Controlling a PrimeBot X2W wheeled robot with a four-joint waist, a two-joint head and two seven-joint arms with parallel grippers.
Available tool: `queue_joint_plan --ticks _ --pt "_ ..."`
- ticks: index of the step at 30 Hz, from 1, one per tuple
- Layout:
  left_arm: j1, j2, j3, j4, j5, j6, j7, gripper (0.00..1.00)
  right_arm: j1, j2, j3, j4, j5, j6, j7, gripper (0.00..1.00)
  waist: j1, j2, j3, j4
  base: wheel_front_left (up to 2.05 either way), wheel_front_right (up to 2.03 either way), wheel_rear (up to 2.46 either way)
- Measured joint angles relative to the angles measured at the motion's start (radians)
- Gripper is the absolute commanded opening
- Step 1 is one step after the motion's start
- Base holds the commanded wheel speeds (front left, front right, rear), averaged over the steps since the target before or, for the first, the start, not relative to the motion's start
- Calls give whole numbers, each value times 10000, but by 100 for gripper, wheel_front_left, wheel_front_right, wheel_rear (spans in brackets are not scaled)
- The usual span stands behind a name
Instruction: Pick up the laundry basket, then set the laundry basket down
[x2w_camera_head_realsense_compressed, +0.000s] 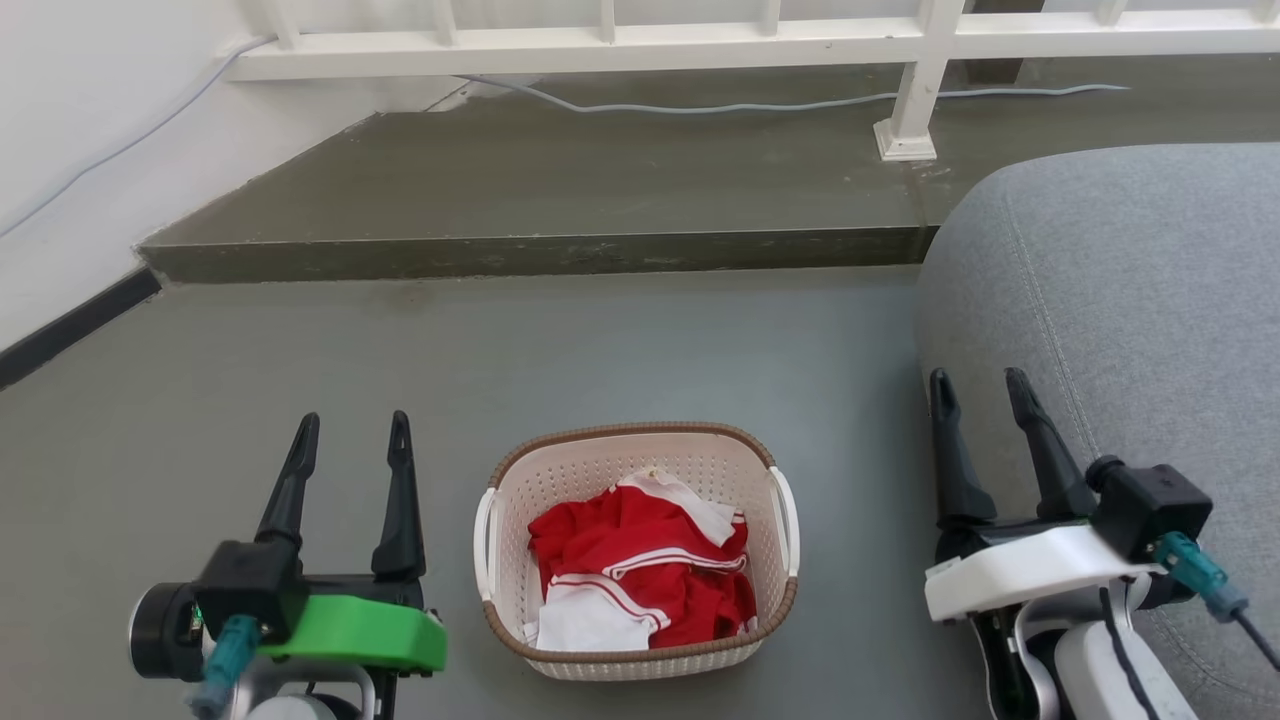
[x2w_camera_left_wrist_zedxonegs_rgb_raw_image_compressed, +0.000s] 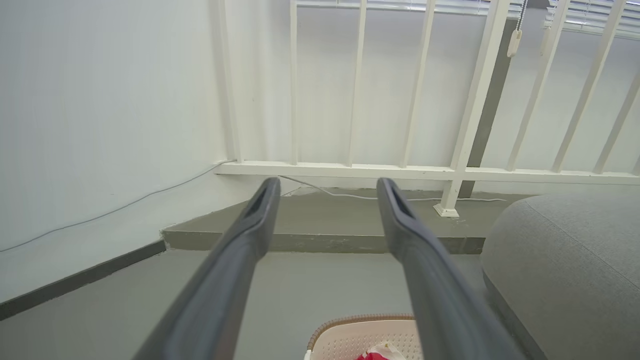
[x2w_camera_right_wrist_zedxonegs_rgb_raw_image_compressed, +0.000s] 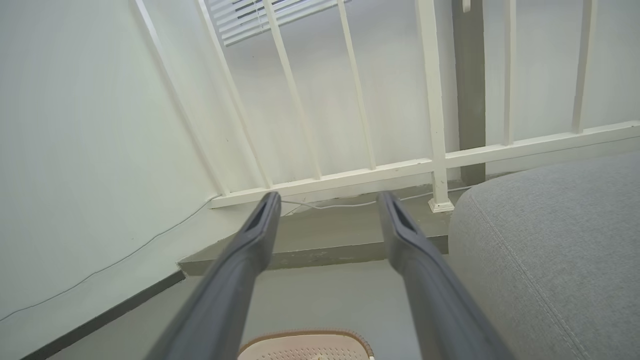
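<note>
Head view showed the grey floor (x2w_camera_head_realsense_compressed: 600, 340) as the largest thing. The basket (x2w_camera_head_realsense_compressed: 620, 465) stood on it, between our two grippers. To the right of the basket and beyond it bulked a grey sofa (x2w_camera_head_realsense_compressed: 1130, 280). Far beyond the basket ran a raised step (x2w_camera_head_realsense_compressed: 540, 255) and, past that, a white railing (x2w_camera_head_realsense_compressed: 600, 50).

The basket sat upright with its brown rim level, apart from the sofa and from both grippers. Our left gripper (x2w_camera_head_realsense_compressed: 355, 420) hung just left of the basket. Our right gripper (x2w_camera_head_realsense_compressed: 977, 376) hung further off on the basket's right, by the sofa's edge. Each had its fingers spread moderately apart with nothing between them, and both wrist views bore that out. Both pairs of fingers pointed away from us, past the basket rather than at it.

Inside the basket lay red and white clothes (x2w_camera_head_realsense_compressed: 640, 560), loosely bunched and below the rim. Smallest were the two white handles, one (x2w_camera_head_realsense_compressed: 486, 540) on the basket's left side and one (x2w_camera_head_realsense_compressed: 786, 520) on its right.

We judged that the pick-up had not yet begun: no finger touched the basket, so this was the approach. As we read it, the next move called for bringing each gripper down and inward to the handle on its own side. Both would then close together and lift evenly, so the load stayed level.
</note>
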Motion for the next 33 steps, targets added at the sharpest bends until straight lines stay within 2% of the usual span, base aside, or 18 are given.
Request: queue_joint_plan --ticks 13,33 --pt "307 -2 -257 -318 1699 244 -399 100 172 -2 228 -481 -1822 -265 -408 100 0 0 47 0 0 0 0" --pt "319 -6 -236 -232 1607 245 -397 100 181 -2 178 -504 -1896 -265 -408 100 0 0 213 17 0 0 0"
